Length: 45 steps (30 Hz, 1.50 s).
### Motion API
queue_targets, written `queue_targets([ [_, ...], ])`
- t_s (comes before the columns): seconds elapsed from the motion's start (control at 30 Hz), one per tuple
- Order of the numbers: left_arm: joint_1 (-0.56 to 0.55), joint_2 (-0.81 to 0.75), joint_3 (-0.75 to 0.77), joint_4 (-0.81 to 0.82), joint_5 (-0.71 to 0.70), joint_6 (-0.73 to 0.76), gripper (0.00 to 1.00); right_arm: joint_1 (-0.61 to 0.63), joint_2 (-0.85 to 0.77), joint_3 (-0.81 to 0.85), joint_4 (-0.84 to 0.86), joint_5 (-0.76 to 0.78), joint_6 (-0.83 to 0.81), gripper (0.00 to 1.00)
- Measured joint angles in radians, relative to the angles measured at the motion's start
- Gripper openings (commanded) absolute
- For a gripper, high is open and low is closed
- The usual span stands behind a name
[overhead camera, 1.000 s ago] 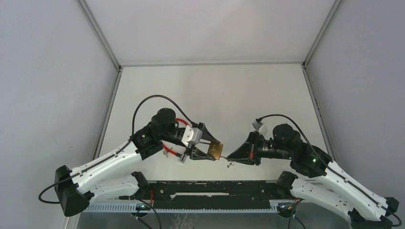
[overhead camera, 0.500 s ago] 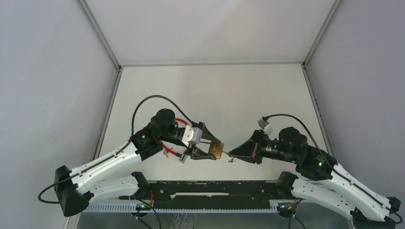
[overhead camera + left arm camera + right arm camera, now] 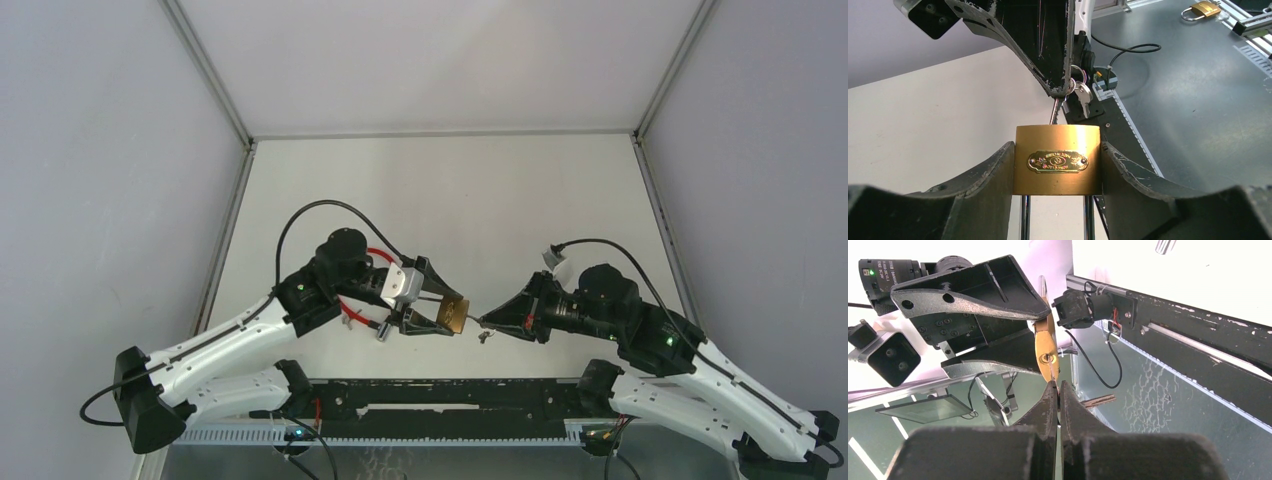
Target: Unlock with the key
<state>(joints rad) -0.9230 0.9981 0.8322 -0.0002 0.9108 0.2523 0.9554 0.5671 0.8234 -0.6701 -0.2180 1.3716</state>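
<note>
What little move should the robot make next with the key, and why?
Probably nudge the right claw forward, lining the key up with the keyhole. The left claw grips the padlock, and the keyhole shows uncovered just ahead of the key tip.

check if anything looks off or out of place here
Nothing spilled or broken. The padlock sits square in the left gripper, and the right gripper holds the key against its keyhole end. Two small oddities: spare keys dangle loose beside the key, and a second padlock lies on the grey metal table top.
</note>
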Motion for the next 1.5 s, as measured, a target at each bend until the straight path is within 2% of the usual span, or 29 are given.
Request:
queue_targets([
  [1.07,-0.004,0.000,-0.002,-0.049,-0.007,0.001,0.00,0.023,0.076,0.031,-0.011,-0.007,-0.029,0.00],
  [1.5,-0.004,0.002,-0.002,-0.026,-0.010,-0.045,0.00,0.067,0.106,0.087,-0.069,0.058,-0.077,0.00],
])
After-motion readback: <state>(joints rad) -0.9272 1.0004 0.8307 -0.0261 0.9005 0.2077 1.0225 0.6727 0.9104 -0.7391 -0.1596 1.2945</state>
